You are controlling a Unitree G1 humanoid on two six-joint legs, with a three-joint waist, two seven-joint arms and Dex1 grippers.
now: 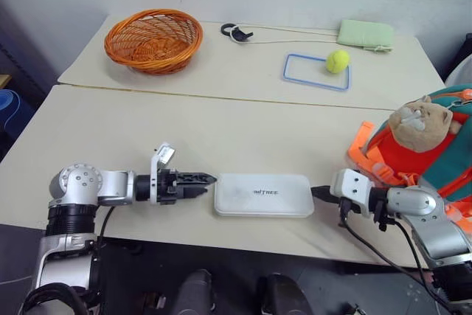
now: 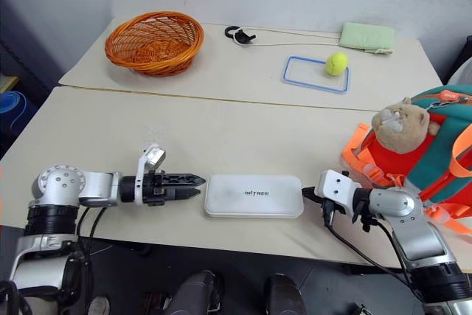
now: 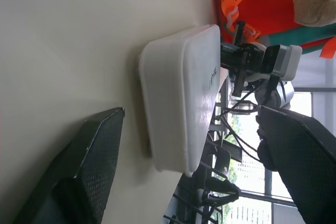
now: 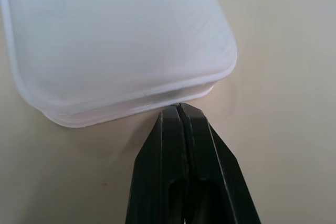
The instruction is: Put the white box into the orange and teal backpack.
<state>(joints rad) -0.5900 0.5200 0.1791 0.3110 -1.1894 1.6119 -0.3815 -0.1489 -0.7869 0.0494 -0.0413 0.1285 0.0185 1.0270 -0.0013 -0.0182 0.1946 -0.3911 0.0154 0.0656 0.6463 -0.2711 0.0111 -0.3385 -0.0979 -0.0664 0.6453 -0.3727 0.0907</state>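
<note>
Nearest the lens: two tools flanking one white box (image 1: 264, 195) at the tabletop's (image 1: 110, 130) near edge. Left tool (image 1: 205, 184) at the box's 9 o'clock end, fingers spread apart, just beside the short side, gripping nothing. Right tool (image 1: 317, 192) at the 3 o'clock end, clenched on nothing, tips meeting the box's short edge.

Box lies flat, lid up, lettering legible, long axis running 9 to 3. Looks like stiff, thin plastic, probably light and smooth, so likely to slide under a push and slip from a shallow pinch. Best hold judged to be across a short end, one finger over the lid and one under the rim, or squeezed end to end between both tools.

One backpack (image 1: 435, 160) at the box's 3 o'clock, on the tabletop's right edge, one plush animal (image 1: 420, 122) on top.

Further back, by count: one basket (image 1: 153, 39) at 11 o'clock, one blue-rimmed lid (image 1: 316, 71), one ball (image 1: 338, 61), one green pad (image 1: 366, 35), one cable (image 1: 237, 32).
</note>
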